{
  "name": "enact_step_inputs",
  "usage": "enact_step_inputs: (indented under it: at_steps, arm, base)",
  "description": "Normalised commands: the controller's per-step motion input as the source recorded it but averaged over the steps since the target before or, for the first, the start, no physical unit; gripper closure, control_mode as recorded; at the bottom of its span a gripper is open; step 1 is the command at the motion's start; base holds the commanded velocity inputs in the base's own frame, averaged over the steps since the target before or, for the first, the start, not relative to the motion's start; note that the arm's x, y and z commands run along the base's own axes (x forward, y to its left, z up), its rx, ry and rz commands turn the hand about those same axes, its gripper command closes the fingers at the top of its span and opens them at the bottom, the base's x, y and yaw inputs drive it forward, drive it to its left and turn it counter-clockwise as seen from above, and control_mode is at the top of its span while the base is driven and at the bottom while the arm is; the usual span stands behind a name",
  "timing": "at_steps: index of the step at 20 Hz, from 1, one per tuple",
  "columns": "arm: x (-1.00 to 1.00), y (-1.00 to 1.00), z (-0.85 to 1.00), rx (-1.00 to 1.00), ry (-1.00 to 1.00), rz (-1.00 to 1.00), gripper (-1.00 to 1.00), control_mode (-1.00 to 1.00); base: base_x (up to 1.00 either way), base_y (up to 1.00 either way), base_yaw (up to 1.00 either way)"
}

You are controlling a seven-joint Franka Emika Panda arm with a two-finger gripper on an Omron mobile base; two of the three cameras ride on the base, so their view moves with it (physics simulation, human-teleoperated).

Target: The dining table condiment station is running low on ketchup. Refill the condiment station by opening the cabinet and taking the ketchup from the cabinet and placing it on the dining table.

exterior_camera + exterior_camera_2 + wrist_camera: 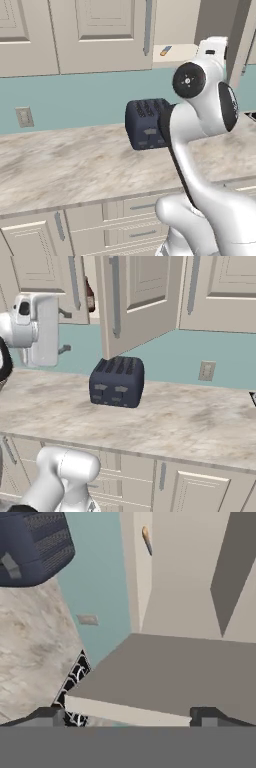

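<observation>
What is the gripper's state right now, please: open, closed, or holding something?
Gripper: open, fingertips set wide apart, holding nothing, near the open cabinet door.

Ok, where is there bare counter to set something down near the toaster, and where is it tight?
The counter lies bare right of the toaster, below the wall outlet, and along the front edge. Left of the toaster is bare too, but the arm hangs there. It is tight above the toaster, under the open cabinet door.
</observation>
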Motion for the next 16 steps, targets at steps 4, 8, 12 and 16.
enact_step_inputs:
  at_steps: [4, 8, 12, 16]
  arm:
    - [1.0, 0.18, 0.0, 0.0, 0.09, -0.03, -1.0, -1.0]
    - [0.7, -0.4, 0.0, 0.0, 0.09, -0.06, -1.0, -1.0]
    - [0.05, -0.98, 0.0, 0.05, 0.03, -0.04, -1.0, -1.0]
    - [-0.36, -0.83, 0.0, 0.02, 0.0, -0.05, -1.0, -1.0]
  base:
    - [0.0, 0.0, 0.0]
    - [0.0, 0.0, 0.0]
    - [0.0, 0.0, 0.0]
    - [0.0, 0.0, 0.0]
